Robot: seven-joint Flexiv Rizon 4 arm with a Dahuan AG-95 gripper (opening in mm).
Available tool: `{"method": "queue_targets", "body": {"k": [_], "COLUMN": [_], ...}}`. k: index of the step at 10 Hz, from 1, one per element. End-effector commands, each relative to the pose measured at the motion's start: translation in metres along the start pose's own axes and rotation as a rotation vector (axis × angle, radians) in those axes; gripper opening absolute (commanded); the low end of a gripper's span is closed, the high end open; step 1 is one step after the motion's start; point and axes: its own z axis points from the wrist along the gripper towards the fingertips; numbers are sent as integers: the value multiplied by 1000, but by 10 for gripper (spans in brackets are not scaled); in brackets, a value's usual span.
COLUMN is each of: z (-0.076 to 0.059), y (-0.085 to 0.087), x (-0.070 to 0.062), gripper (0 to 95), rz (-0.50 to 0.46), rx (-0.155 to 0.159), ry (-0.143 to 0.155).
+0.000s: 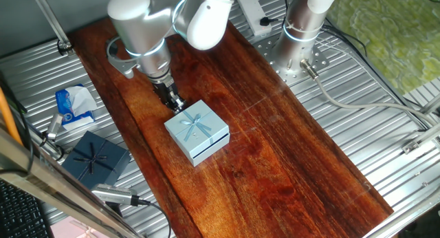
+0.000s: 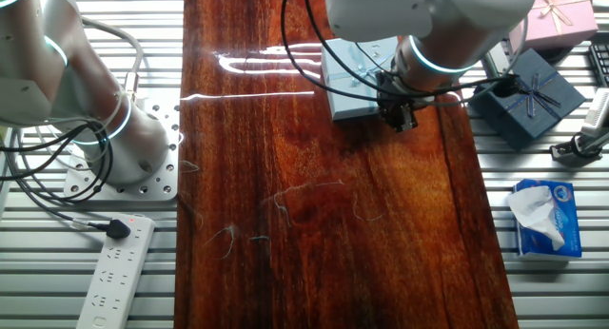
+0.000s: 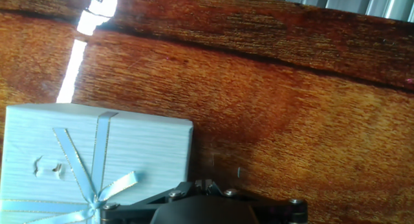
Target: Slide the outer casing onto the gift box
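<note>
The outer casing (image 1: pixel 196 128), a light blue square sleeve with a pale ribbon bow, lies flat on the wooden board (image 1: pixel 289 169). It also shows in the other fixed view (image 2: pixel 350 82) and at the lower left of the hand view (image 3: pixel 97 153). The gift box (image 1: pixel 212 147) sits inside the sleeve. Only a light blue end face with a thin dark gap shows at the sleeve's near-right side, and its interior is hidden. My gripper (image 1: pixel 177 104) is at the casing's far-left edge, low over the board, with its fingers closed together and nothing between them (image 3: pixel 206 184).
A dark navy bow-topped box (image 1: pixel 96 157) and a tissue pack (image 1: pixel 72 107) lie on the metal table left of the board. A pink box (image 2: pixel 561 6) sits beyond the navy one. A second arm's base (image 1: pixel 302 38) and a power strip (image 2: pixel 119 272) stand off the board.
</note>
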Motion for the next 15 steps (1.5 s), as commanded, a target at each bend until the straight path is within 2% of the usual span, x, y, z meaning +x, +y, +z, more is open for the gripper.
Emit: {"method": "queue_targets", "body": {"k": [1,8,15], "z": [1,2,3], "y": [0,1,5], "x": [0,0,0], "gripper": [0,0,0], "rz": [1,14,31], "rx": [2,-22,-31], "ry": [0,-6,-7]}}
